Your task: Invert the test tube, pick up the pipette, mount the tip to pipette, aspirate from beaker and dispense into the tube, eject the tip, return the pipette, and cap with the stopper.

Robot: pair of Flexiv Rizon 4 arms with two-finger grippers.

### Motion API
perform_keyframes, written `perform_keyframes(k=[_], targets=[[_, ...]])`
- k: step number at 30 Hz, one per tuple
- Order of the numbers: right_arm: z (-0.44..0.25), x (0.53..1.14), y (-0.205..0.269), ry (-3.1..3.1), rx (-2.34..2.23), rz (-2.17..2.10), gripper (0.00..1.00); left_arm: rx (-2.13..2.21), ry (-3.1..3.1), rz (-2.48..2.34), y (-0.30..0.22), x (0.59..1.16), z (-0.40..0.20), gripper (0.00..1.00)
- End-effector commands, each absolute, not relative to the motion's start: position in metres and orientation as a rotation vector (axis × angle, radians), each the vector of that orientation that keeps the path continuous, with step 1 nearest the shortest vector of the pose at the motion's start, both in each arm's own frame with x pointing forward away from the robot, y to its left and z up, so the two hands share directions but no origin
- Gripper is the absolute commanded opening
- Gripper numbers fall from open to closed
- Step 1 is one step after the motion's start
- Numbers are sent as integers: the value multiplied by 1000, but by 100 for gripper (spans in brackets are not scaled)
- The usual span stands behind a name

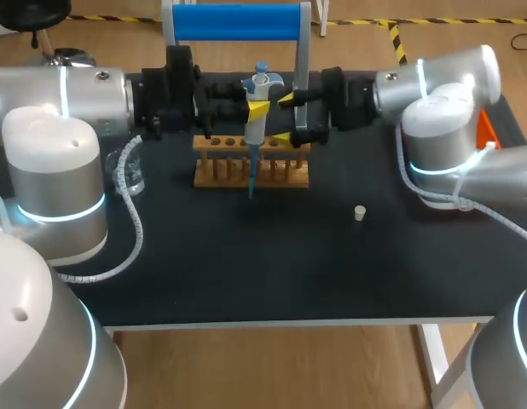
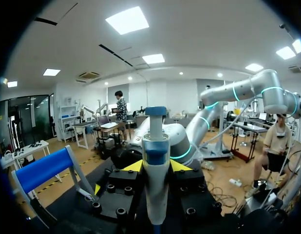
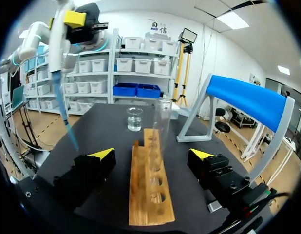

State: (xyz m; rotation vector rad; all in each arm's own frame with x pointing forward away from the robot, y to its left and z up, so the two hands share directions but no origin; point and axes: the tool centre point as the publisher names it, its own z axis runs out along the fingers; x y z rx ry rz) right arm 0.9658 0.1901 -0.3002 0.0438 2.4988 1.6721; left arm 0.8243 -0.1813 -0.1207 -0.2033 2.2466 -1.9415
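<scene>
My left gripper (image 1: 256, 107) is shut on a white and blue pipette (image 1: 258, 106), holding it upright above the wooden rack (image 1: 214, 175). In the left wrist view the pipette (image 2: 155, 170) stands between the yellow fingertips (image 2: 134, 166). Its blue tip (image 1: 251, 177) points down over the rack. My right gripper (image 1: 286, 119) is open at the rack's right end. In the right wrist view the right gripper (image 3: 152, 154) straddles the rack (image 3: 148, 195), where a clear test tube (image 3: 162, 117) stands upright. A beaker (image 1: 129, 173) with some liquid sits left. The small stopper (image 1: 360, 213) lies right of the rack.
A stand with a blue roll (image 1: 238, 21) rises behind the rack, close to both grippers; it also shows as the blue roll (image 3: 248, 100) beside my right gripper. Seen from my right wrist, the beaker (image 3: 134, 118) sits beyond the rack's far end.
</scene>
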Motion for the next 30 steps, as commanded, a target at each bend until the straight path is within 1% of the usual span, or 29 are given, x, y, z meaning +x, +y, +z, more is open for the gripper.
perform_keyframes(k=[1, 5, 15, 21, 30], targets=[[-299, 949, 174, 2499, 21, 1686, 100, -205, 2242, -1941, -183, 824, -121, 0], [-297, 929, 163, 2509, 2, 1681, 100, -205, 2242, -1941, -183, 824, -121, 0], [-268, 889, 143, 2411, -36, 1867, 100, -205, 2242, -1941, -183, 824, -121, 0], [-244, 871, 141, 2341, -62, 1958, 100, -205, 2242, -1941, -183, 824, -121, 0], [-219, 850, 148, 2244, 16, 2036, 100, -205, 2242, -1941, -183, 824, -121, 0]])
